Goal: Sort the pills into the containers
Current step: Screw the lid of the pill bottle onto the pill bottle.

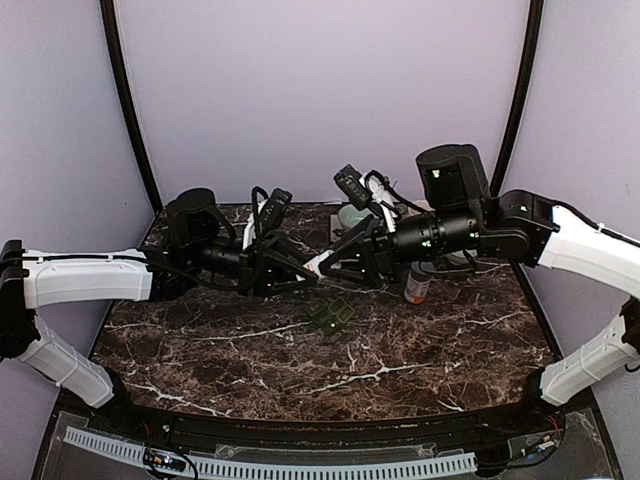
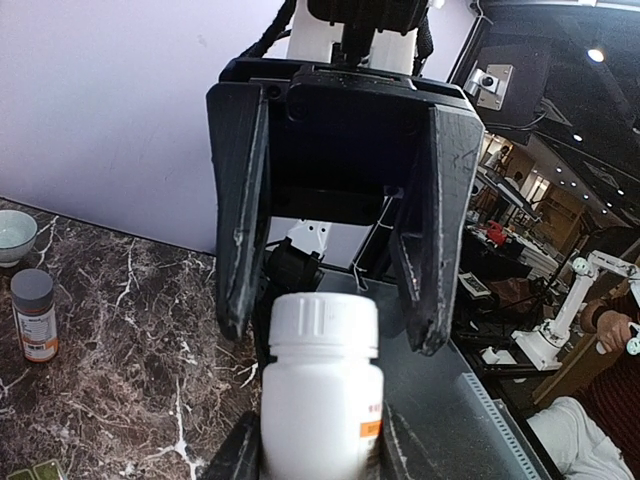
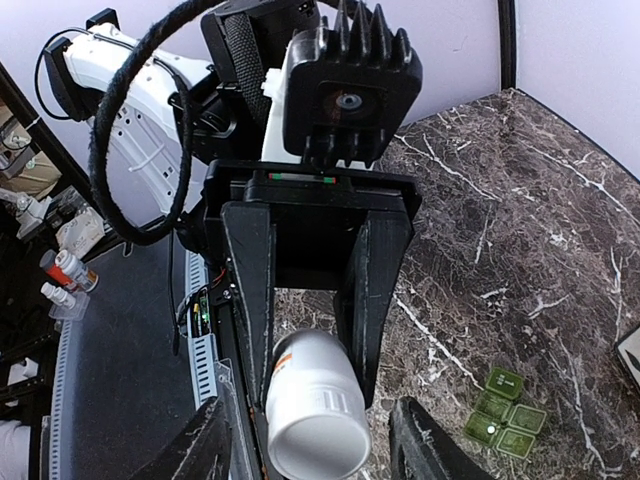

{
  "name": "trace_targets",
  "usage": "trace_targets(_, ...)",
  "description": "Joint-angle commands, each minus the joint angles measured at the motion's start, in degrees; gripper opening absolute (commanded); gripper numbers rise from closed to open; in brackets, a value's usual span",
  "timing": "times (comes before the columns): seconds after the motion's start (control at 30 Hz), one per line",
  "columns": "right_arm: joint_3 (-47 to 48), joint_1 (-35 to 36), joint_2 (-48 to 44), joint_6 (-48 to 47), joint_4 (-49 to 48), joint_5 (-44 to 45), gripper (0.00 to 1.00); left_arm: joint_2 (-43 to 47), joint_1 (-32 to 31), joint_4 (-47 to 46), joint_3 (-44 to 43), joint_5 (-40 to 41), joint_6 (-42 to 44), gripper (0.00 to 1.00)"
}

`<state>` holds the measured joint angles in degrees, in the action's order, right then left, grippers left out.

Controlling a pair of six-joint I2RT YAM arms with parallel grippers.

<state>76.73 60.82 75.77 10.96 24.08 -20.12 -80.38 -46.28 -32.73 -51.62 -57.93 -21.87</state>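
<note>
The left hand (image 3: 310, 392) is clamping the body of a white bottle (image 2: 320, 400), holding it roughly level above the middle of the bench (image 1: 200, 340), with the cap (image 3: 318, 435) pointing toward the right edge. The right hand (image 2: 332, 325) is facing it head-on, its fingers standing apart on either side of the cap with a gap showing on both sides. Both arms are reaching in from the side edges and meeting over the centre, crowding the air there, while the stone toward the near edge is offering open room. The pill organiser (image 1: 330, 317) is lying flat just nearer than the two hands, close to the bench's centre and askew to its edges. It is showing as a low block of joined square lidded compartments, dark green from above and glassy green from the right wrist. A brown bottle (image 1: 417, 284) with a grey cap is standing upright under the right arm, and a pale bowl (image 1: 352, 215) is sitting near the far edge. The bench is showing dark brown marble with white veins.
</note>
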Motion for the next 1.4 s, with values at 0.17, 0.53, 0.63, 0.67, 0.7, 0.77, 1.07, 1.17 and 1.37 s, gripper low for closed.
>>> trace_targets(0.17,2.66,0.44,0.88,-0.60,0.20,-0.69,0.32,-0.04,0.49,-2.50,-1.97,-2.41,-0.93,0.00)
trace_targets(0.53,4.19,0.53,2.85,0.98,2.12,-1.15,0.09,0.11,0.58,-2.90,-2.17,-2.56,-0.82,0.00)
trace_targets(0.63,4.77,0.54,3.42,2.47,2.56,-0.64,0.07,0.66,0.58,-3.04,-2.12,-2.02,-0.32,0.00)
trace_targets(0.67,5.05,0.55,3.80,3.33,2.82,-0.36,0.05,0.99,0.58,-2.92,-2.05,-1.44,0.16,0.00)
trace_targets(0.7,5.57,0.53,4.30,4.27,3.48,0.08,0.03,1.35,0.58,-2.64,-1.91,-0.58,1.05,0.00)
trace_targets(0.77,6.92,0.53,5.87,6.32,4.83,0.71,0.01,2.17,0.58,-1.64,-1.87,1.24,2.97,0.00)
trace_targets(1.07,11.40,-0.35,11.73,22.52,7.49,1.72,0.00,8.46,0.20,-1.63,2.49,18.29,14.13,0.00)
trace_targets(1.17,12.67,-0.96,12.95,29.04,7.82,1.94,0.00,10.31,-1.10,-2.01,3.89,25.46,18.74,0.00)
trace_targets(1.37,14.58,-2.41,16.30,37.00,9.58,1.91,0.00,11.79,-7.62,-2.86,4.94,43.17,30.27,0.00)
